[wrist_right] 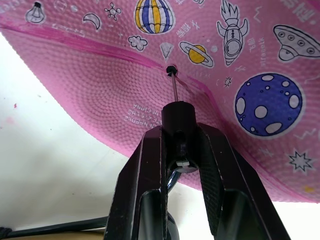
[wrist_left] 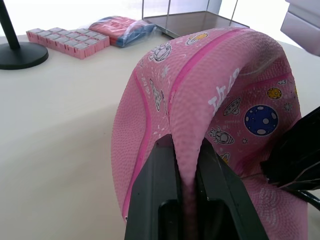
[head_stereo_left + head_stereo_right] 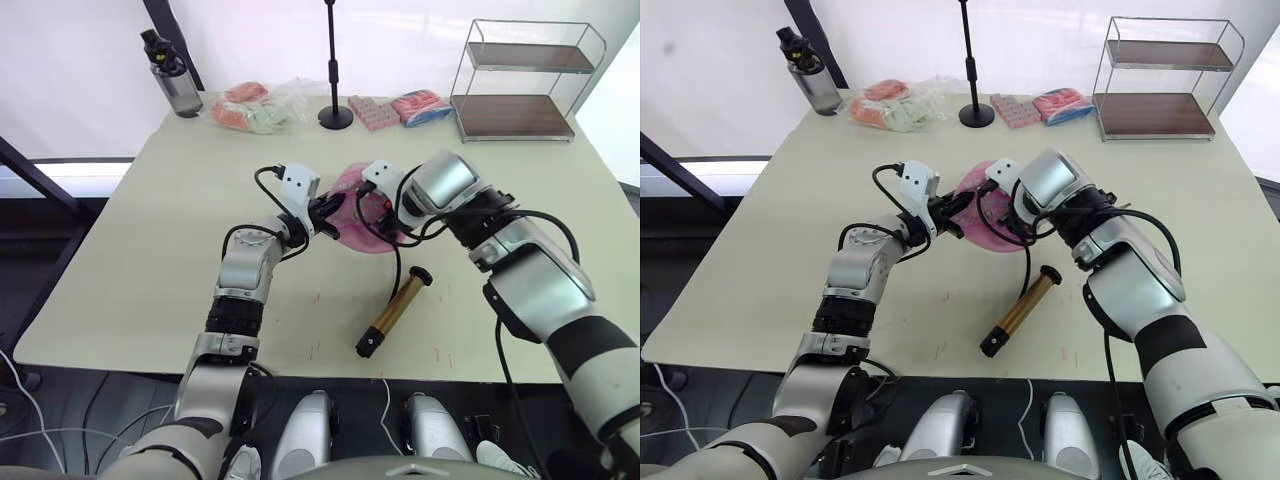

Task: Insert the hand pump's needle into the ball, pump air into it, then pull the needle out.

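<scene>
Pink pebbled rubber, and clearly flat: the ball [image 3: 358, 222] is so deflated that my left claw [image 2: 186, 165] is pinching a whole fold of its skin between both fingers, like holding a limp bag. It sits mid-counter [image 3: 150, 250], propped between my two arms. I'd judge it light and floppy, grippy on the surface, but it'll give way under any push, so that pinched fold is what's bracing it.

My right claw [image 1: 179, 131] is clamped on the needle's black fitting, and the needle [image 1: 173, 86] has its tip right at the small dark valve hole on the seam (I can't tell how deep it's in, most of the pin is bare). The pin looks thin and bendy, so I'd hold by the fitting only and push dead straight.

The hand pump [image 3: 394, 311] is lying loose on the counter nearer to me, its hose [image 3: 398, 262] looping up to my right claw. Rigid metal tube, should be easy to grab by the barrel later.
</scene>
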